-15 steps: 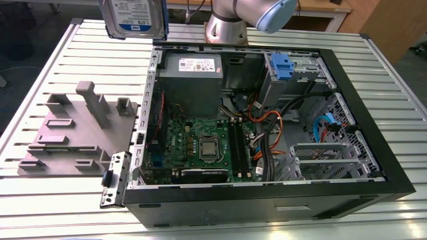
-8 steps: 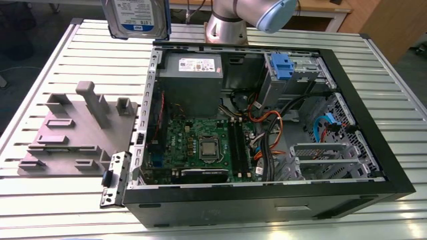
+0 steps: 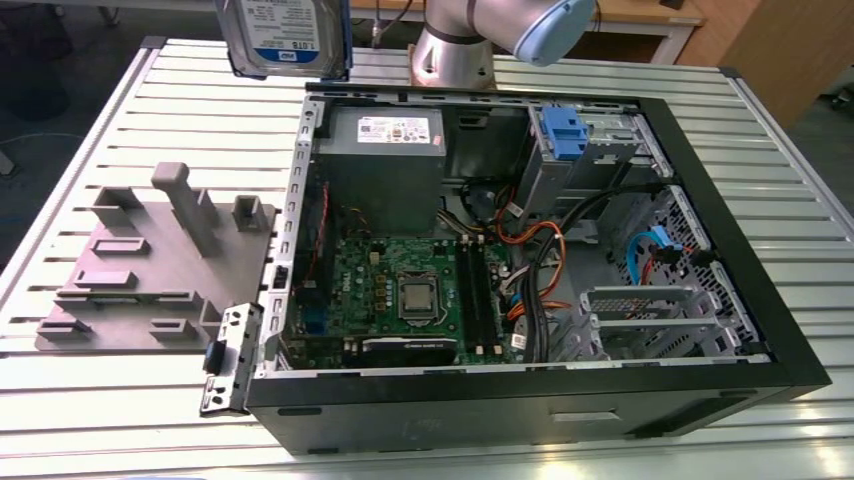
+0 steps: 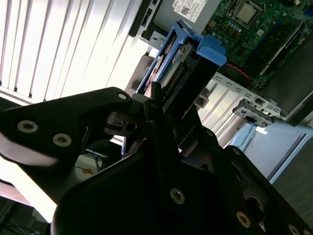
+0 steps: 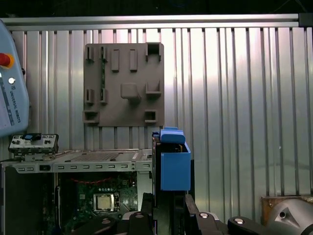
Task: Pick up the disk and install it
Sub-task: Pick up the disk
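- The gripper (image 4: 168, 115) is clamped tight on the disk (image 3: 284, 40) and holds it up in the air.
- In the exterior view the disk hangs over the far part of the slatted table (image 3: 134, 420). It is just past the far corner of the open computer case (image 3: 534, 405), on the exterior view's left.
- The disk stands on end, with its long side running up and down.
- In both wrist views its blue end (image 5: 174, 169) points away from the gripper.
- Its white-and-blue label faces the exterior camera.
- The power supply (image 3: 380, 150) inside the case has a white sticker.
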You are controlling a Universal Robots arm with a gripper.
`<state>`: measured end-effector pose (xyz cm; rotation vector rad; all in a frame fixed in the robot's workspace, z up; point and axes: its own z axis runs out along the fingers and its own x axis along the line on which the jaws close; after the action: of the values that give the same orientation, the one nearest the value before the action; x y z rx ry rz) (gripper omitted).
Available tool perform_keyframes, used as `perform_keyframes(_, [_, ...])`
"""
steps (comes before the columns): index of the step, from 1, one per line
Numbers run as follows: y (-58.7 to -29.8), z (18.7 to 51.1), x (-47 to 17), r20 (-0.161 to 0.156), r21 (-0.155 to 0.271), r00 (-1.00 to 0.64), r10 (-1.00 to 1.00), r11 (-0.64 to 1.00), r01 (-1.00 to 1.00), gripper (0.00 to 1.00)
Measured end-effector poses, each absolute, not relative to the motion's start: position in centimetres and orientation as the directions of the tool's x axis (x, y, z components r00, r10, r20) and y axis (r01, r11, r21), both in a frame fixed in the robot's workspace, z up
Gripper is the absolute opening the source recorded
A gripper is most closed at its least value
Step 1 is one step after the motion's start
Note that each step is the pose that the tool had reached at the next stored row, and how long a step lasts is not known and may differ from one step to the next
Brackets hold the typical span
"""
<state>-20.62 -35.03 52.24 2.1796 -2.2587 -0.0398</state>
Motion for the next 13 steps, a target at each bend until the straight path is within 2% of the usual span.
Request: perform_keyframes(13, [-34.8,52.2,-19.0,-0.016,0.02,-0.036,-0.999,0.035,-0.999,0.35])
